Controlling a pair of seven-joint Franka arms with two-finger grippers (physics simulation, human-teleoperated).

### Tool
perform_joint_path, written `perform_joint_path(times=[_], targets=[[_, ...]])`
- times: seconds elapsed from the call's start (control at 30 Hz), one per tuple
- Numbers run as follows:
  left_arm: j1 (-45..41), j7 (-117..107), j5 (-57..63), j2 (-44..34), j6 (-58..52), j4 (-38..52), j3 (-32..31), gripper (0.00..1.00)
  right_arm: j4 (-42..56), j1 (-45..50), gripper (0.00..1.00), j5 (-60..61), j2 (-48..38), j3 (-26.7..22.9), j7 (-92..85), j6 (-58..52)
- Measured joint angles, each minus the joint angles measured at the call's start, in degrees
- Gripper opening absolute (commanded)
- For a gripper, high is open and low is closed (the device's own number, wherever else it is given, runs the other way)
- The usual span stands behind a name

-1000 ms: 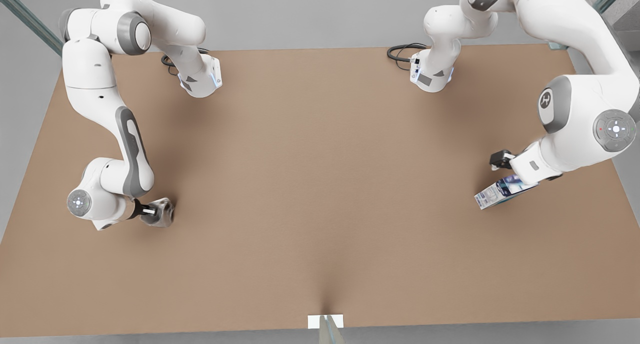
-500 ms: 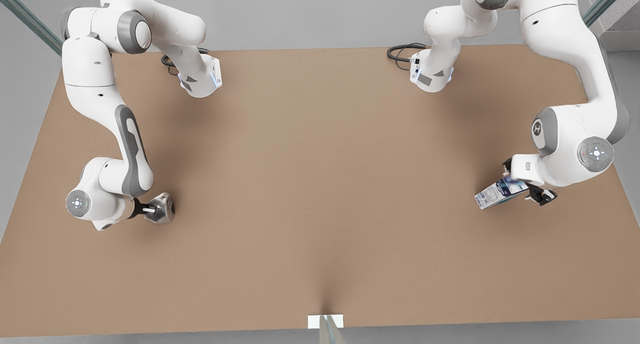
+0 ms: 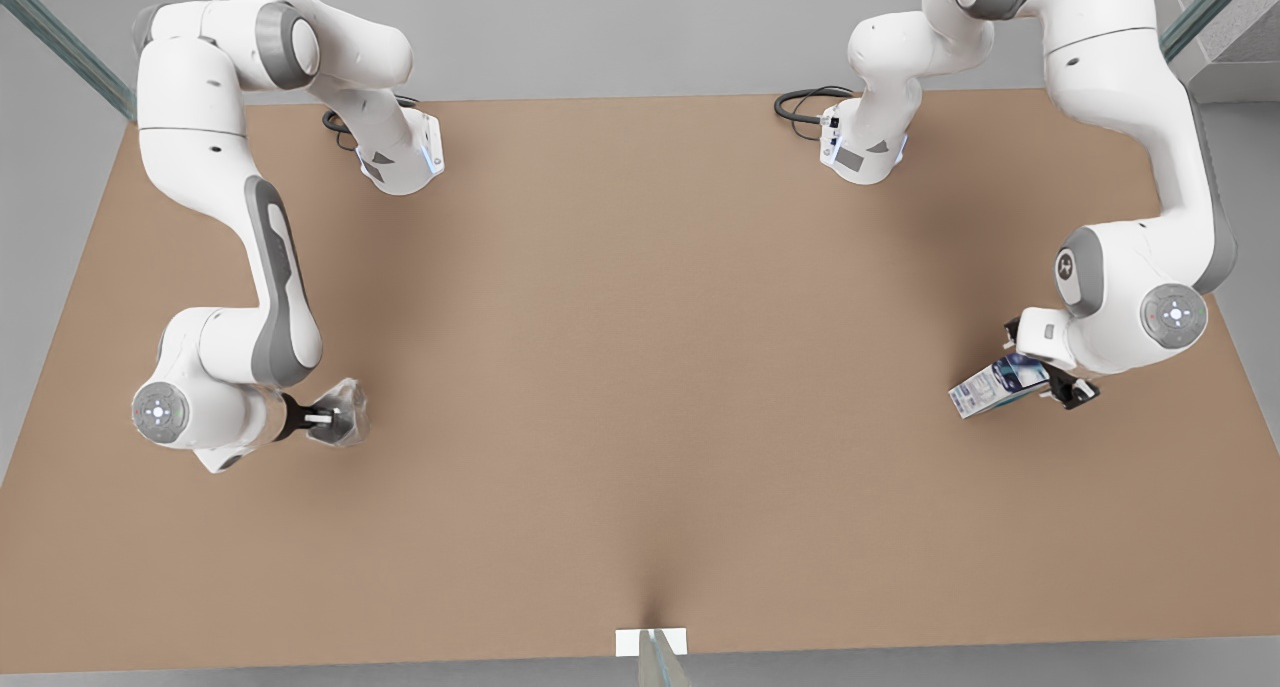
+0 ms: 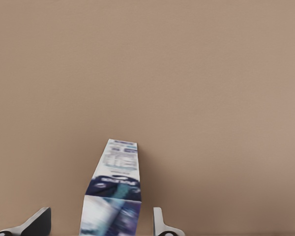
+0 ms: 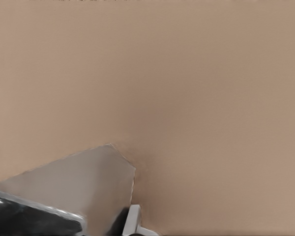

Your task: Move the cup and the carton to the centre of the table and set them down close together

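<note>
The pale faceted cup (image 3: 346,412) sits at the front view's left side of the tan table (image 3: 640,317), with my right gripper (image 3: 326,419) shut on it. In the right wrist view the cup (image 5: 83,182) lies between a dark finger and a white fingertip (image 5: 133,216). The blue-and-white carton (image 3: 985,389) stands upright at the front view's right side. My left gripper (image 3: 1040,372) stands open around its top. In the left wrist view the carton (image 4: 115,191) sits between both fingers (image 4: 160,223), with a gap on each side.
Both arm bases (image 3: 400,162) (image 3: 860,152) stand at the table's back edge with black cables (image 3: 800,102) beside them. A small white tab (image 3: 650,642) sits at the middle of the front edge. The broad tan middle lies between the two grippers.
My right gripper has shifted the cup a little toward the front view's right. My left arm has turned its wrist and come down so its fingers straddle the carton.
</note>
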Motion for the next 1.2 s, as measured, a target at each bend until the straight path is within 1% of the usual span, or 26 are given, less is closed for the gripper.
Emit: perform_joint_path(times=[0.07, 0.2, 0.23, 0.33, 0.4, 0.43, 0.5, 0.57, 0.67, 0.73, 0.8, 0.83, 0.93, 1.0, 1.2], targets=[[0.0, 0.0, 0.1, 0.7, 0.1, 0.0, 0.1, 1.0, 1.1, 2.3, 0.21, 1.5, 0.0, 1.2, 0.7, 0.0], [0.2, 0.5, 0.1, 1.2, 1.3, 0.0, 0.6, 1.0, 6.1, 10.3, 0.21, 0.5, 0.0, 1.2, 7.6, -2.1], [0.2, 0.9, 0.1, 1.3, 1.3, 0.0, 0.6, 1.0, 8.7, 12.0, 0.21, 0.4, 0.1, 1.1, 8.1, -4.1], [0.3, 1.0, 0.2, 1.5, 1.2, -0.1, 0.6, 1.0, 13.0, 19.1, 0.21, -0.8, 0.6, 0.1, 13.7, -5.9], [0.3, 2.2, 0.2, 1.9, 1.2, -0.1, 1.1, 1.0, 16.6, 23.6, 0.21, -0.8, 2.4, -1.9, 16.0, -6.0], [0.3, 3.7, 0.2, 2.4, 1.2, 0.0, 1.6, 1.0, 17.8, 25.5, 0.21, -0.7, 3.7, -2.2, 19.4, -6.0], [0.3, 4.6, 0.3, 2.5, 1.2, 0.0, 1.7, 1.0, 24.4, 28.8, 0.21, -0.6, 8.7, -2.3, 27.1, -6.0], [0.3, 4.6, 0.3, 2.5, 1.2, 0.0, 1.8, 1.0, 30.5, 31.3, 0.21, -0.6, 13.1, -2.3, 29.3, -5.8], [0.3, 5.9, 0.4, 2.6, 1.0, -0.1, 1.8, 1.0, 38.8, 36.1, 0.21, -0.5, 21.4, -3.1, 37.5, -5.0], [0.3, 6.2, 0.4, 2.7, 1.0, -0.4, 1.8, 1.0, 39.9, 37.7, 0.21, 2.7, 24.2, -3.2, 38.2, -0.7], [0.3, 6.3, 0.4, 2.7, 0.8, -0.4, 1.8, 1.0, 45.1, 40.4, 0.21, 2.9, 29.4, -4.8, 40.3, 0.1], [0.3, 6.3, 0.4, 2.7, 0.6, -0.5, 1.8, 1.0, 47.8, 41.6, 0.21, 3.0, 32.0, -4.9, 41.7, 0.6], [0.3, 6.3, 0.4, 3.2, 0.6, -0.9, 2.0, 1.0, 48.0, 43.7, 0.21, 3.5, 35.0, -4.9, 43.2, 5.7], [0.2, 6.3, 0.8, 3.5, 0.6, -0.9, 2.1, 1.0, 48.0, 44.2, 0.21, 6.5, 35.7, -4.8, 43.2, 8.2], [0.1, 6.3, 1.7, 4.4, 0.6, -1.0, 2.1, 1.0, 47.8, 44.6, 0.21, 8.7, 36.8, -4.4, 42.7, 13.2]])
